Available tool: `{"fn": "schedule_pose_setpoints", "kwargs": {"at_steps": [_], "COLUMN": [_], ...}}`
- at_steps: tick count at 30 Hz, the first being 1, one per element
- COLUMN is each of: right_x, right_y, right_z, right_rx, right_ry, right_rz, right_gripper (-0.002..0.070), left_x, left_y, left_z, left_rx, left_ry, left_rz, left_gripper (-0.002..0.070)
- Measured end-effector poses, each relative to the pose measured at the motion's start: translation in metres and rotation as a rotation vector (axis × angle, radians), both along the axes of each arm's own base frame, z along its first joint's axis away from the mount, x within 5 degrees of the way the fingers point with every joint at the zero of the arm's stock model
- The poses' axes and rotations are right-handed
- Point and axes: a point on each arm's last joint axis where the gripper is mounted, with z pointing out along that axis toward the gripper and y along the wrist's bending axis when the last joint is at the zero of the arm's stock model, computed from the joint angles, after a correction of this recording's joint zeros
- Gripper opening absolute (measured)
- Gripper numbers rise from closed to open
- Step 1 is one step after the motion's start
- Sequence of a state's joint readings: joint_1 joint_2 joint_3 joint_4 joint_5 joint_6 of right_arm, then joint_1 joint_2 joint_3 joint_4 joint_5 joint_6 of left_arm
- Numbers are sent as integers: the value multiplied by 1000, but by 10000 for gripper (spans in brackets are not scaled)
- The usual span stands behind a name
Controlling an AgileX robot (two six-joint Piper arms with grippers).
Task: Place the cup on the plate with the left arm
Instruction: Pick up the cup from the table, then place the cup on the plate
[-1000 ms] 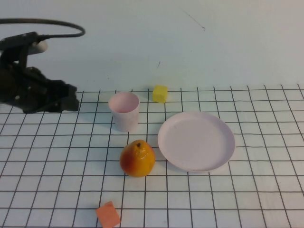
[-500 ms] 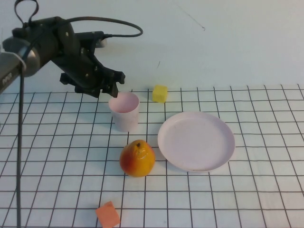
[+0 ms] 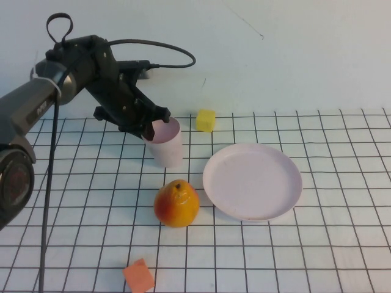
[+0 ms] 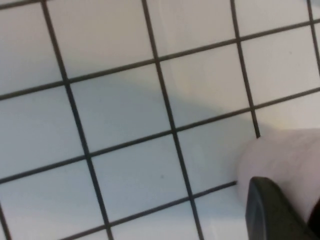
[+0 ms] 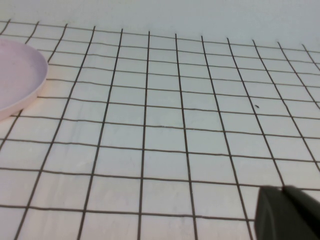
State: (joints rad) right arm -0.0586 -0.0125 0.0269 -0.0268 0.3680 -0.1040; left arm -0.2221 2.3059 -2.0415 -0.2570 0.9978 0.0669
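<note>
**Pink cup, black pincer at its rim**

Pink and matte, the cup stands upright on the gridded white counter, toward the back, with the plate lying apart from it to the right, flat and bare. From where I stand the left arm reaches in from the left, its cable looping behind it, and the left pincer sits right at the cup's left rim — one dark tip overlaps the lip, but whether the fingers are apart or closed on the wall I cannot tell. Seen from the left wrist, a single black finger lies against the cup's pale side, the grid lines running beneath.

Just in front of the cup rests a pear, orange and yellow, stem up, near the plate's left edge but not touching it. A small yellow cube sits behind, between cup and plate. An orange block lies at the near edge.

The right pincer shows only as a dark corner in its own wrist view — low over bare grid, the plate's rim well off to one side; it is shut on nothing.
</note>
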Motion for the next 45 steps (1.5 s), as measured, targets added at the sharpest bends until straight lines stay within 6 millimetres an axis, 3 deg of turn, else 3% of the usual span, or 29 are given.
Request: {"fn": "schedule_pose_setpoints", "kwargs": {"at_steps": [5, 9, 12, 16, 19, 22, 26, 38, 41, 45], "right_x": [0, 0, 0, 0, 0, 0, 0, 0, 0, 0], "right_y": [0, 0, 0, 0, 0, 0, 0, 0, 0, 0], "right_z": [0, 0, 0, 0, 0, 0, 0, 0, 0, 0], "right_rx": [0, 0, 0, 0, 0, 0, 0, 0, 0, 0], "right_ry": [0, 0, 0, 0, 0, 0, 0, 0, 0, 0], "right_rz": [0, 0, 0, 0, 0, 0, 0, 0, 0, 0], "right_gripper": [-2, -2, -2, -2, -2, -2, -2, -2, -2, -2], "left_x": [-3, -10, -21, -43, -58, -68, -68, -58, -58, -56], "left_y": [-4, -20, -49, -100, -134, -154, -159, -162, -162, -159], "left_z": [7, 28, 45, 51, 38, 25, 11, 13, 13, 13], "left_rx": [-31, -41, -33, -35, -22, 13, 86, 94, 98, 140], "left_ry": [32, 34, 8, -32, -18, -5, -19, -134, -137, -153], "left_rz": [-40, -117, -228, -373, -470, -530, -553, -532, -532, -541], "left_gripper": [14, 13, 13, 13, 13, 13, 13, 29, 109, 270]}}
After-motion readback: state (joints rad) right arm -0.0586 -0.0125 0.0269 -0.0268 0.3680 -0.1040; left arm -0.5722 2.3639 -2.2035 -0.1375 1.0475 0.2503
